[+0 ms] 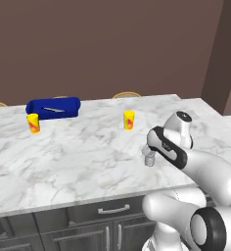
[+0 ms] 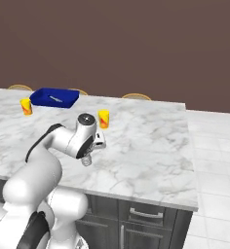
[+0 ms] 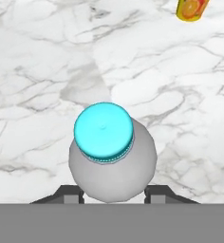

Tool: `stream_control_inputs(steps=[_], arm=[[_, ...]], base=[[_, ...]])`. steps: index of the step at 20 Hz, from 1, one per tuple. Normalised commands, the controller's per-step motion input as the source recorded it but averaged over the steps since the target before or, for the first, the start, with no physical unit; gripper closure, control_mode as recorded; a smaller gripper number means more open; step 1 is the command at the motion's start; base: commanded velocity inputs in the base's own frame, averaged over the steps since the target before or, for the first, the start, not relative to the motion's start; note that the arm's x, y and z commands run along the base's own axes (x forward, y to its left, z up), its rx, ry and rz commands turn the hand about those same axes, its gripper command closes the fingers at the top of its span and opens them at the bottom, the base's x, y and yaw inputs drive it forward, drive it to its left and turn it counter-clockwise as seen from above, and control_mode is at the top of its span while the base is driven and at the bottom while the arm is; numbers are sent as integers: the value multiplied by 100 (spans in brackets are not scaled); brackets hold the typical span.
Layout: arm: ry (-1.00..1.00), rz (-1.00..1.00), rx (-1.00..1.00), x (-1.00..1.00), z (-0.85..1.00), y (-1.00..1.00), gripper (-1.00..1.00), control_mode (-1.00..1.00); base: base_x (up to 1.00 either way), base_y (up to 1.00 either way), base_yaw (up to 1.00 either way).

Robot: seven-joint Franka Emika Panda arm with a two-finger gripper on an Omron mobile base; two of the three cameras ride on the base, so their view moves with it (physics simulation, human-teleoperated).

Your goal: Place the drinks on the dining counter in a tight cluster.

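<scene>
I have the gripper (image 3: 112,201) closed on the small water bottle (image 3: 112,159), upright near the front edge of the dining counter (image 1: 63,162). This looks like the placing step; next I should choose where the cluster goes and release gently.

rendered kitchen, marble island counter (image 1: 88,162), dark cabinets (image 1: 88,225) with silver handles, brown wall (image 1: 112,44)

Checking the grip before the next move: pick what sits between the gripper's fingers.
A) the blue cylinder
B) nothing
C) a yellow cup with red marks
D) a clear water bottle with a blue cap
D: the hand view shows the gripper shut on the water bottle, its blue cap facing the camera.
</scene>
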Motion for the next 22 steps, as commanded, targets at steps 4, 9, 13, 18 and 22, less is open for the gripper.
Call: stream_control_inputs(steps=[4, 9, 13, 18, 22], arm=[[0, 0, 2, 2, -18, 0, 100, -100], [0, 0, 2, 0, -15, -2, 100, -100], [-3, 0, 0, 0, -15, 0, 100, -100], [-3, 0, 0, 0, -16, 0, 100, -100], [-1, 0, 0, 0, -16, 0, -100, -100]], base=[[0, 0, 0], [0, 0, 0], [0, 0, 0], [0, 0, 0], [0, 0, 0]])
